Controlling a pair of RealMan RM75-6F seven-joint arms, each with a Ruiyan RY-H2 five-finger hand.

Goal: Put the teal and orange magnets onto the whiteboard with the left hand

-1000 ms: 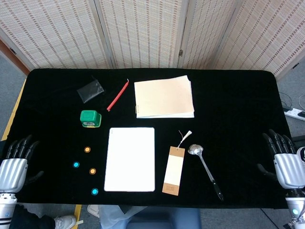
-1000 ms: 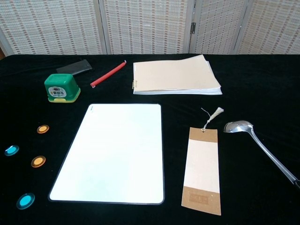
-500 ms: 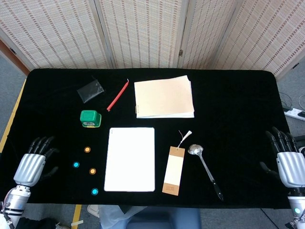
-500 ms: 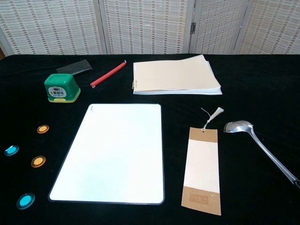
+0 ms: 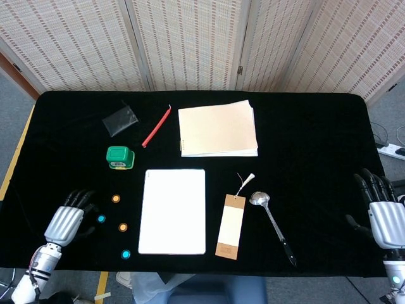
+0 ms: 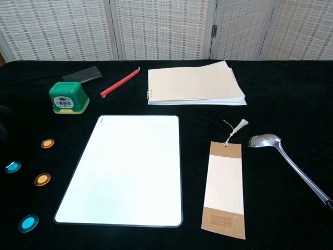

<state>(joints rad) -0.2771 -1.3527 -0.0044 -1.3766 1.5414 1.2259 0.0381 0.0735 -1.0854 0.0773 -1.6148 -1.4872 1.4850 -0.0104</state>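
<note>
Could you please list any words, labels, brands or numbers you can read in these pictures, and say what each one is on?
No text can be read.
Green device: a pale label on its front face, print too small to read.
Bookmark: a dark stamp on its brown lower end, too blurred to read.
Whiteboard, notebook and magnets: no markings visible.

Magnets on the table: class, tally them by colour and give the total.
Teal magnets: 2
Orange magnets: 2
Total: 4, all on the black cloth left of the whiteboard, none on it yet.
</note>
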